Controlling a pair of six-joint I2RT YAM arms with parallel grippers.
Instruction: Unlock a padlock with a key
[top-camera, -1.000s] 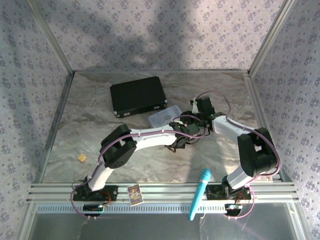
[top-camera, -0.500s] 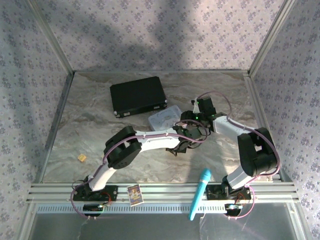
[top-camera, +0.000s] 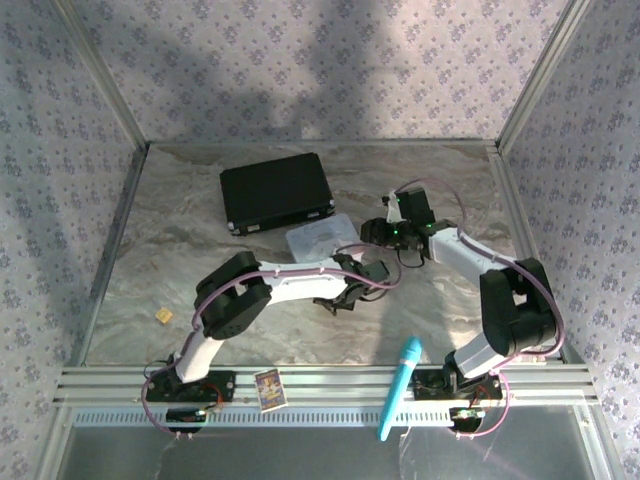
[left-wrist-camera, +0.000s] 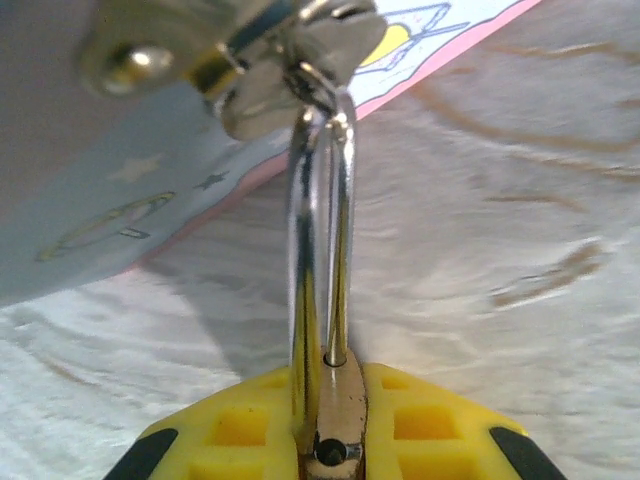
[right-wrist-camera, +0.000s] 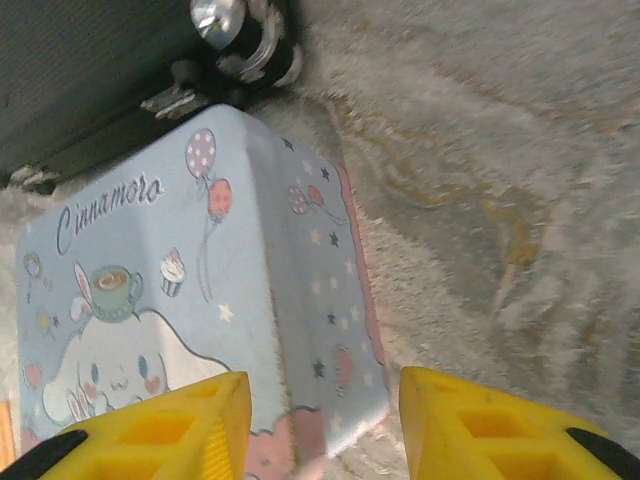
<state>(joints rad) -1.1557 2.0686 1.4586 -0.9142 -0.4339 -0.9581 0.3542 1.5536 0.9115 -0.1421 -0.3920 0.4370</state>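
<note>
L hand (left-wrist-camera: 325, 445) holds padlock (left-wrist-camera: 338, 395) on tin (right-wrist-camera: 150, 280); blk case (right-wrist-camera: 80, 70) just behind.

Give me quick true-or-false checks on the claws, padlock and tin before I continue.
1. The left claw is shut on the padlock. True.
2. The right claw is shut. False: it is open, its fingers apart, with the tin ahead of them.
3. The padlock's shackle runs up into the tin's metal clasp. True.
4. The black case lies at the near edge, by the arm bases. False: it lies toward the far side of the table, beyond the tin.
5. A blue mic lies near the right arm's base. True.
</note>
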